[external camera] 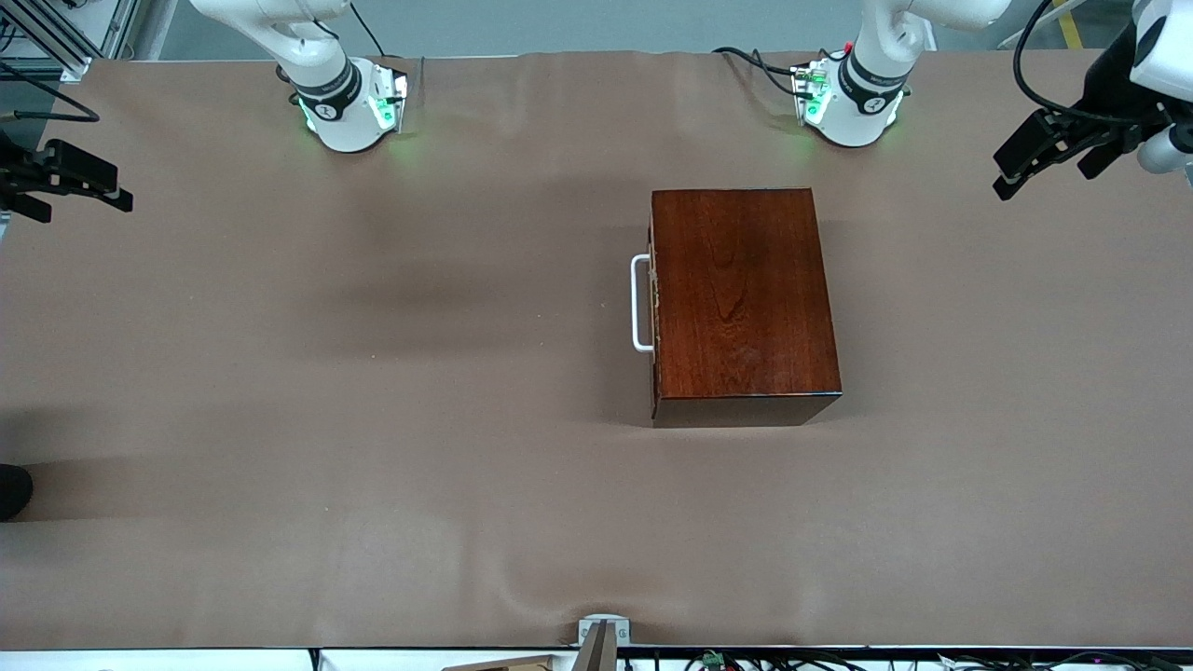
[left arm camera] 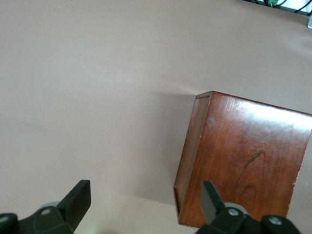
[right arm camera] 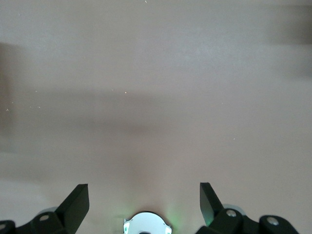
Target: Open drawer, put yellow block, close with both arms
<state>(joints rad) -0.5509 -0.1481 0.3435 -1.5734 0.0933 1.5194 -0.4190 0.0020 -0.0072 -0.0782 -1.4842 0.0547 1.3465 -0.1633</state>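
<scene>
The dark reddish-brown wooden box stands on the table toward the left arm's end. Its drawer is shut, and its white bar handle faces the right arm's end. The box also shows in the left wrist view, where the handle is hidden. The yellow block is out of view. My left gripper hangs open and empty, high over the left arm's end of the table. My right gripper hangs open and empty, high over the right arm's end, in front of its own base.
A brown cloth covers the whole table. A small metal bracket sits at the table edge nearest the front camera. A dark round object shows at the right arm's end. Cables lie by the left arm's base.
</scene>
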